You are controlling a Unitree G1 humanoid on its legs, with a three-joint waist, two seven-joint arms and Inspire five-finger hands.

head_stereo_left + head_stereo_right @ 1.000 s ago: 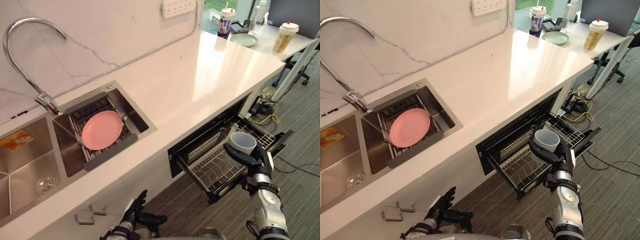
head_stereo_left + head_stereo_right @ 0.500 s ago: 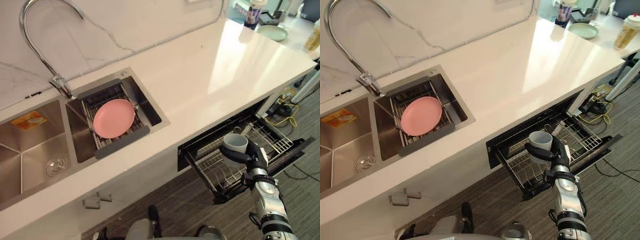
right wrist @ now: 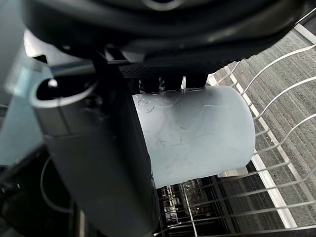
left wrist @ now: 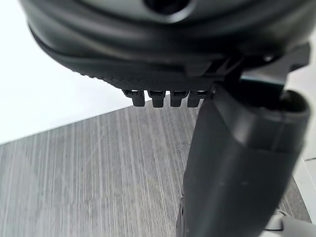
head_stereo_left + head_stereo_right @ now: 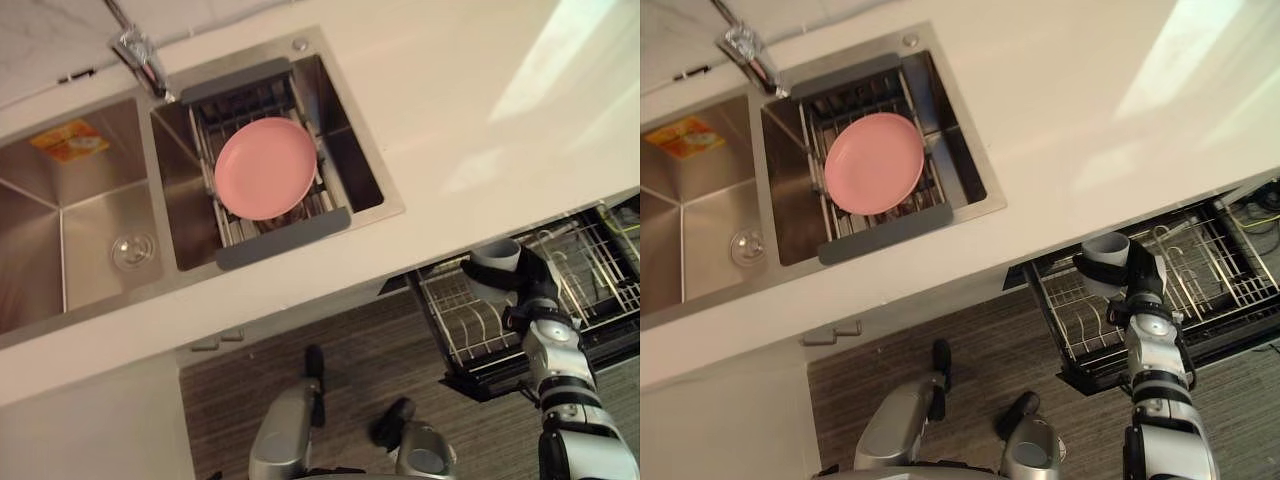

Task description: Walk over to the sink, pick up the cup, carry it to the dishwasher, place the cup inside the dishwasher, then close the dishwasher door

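Right hand [image 5: 1146,272]: arm extended forward, fingers and thumb curled round pale grey cup [image 3: 197,133], held above dishwasher rack [image 5: 1205,265]. Left hand [image 4: 237,163]: over floor [image 4: 89,173], open and empty.

- I saw the white counter [image 5: 480,110] with a double steel sink [image 5: 30,260] sunk into it, and the tap [image 5: 140,60] at the sink's back edge.
- A pink plate [image 5: 266,168] lay on a drying rack [image 5: 285,238] in the right basin.
- An orange label [image 5: 72,140] sat in the left basin.
- Under the counter's front edge, the dishwasher rack [image 5: 1220,260] stood pulled out over the grey floor [image 5: 350,340].
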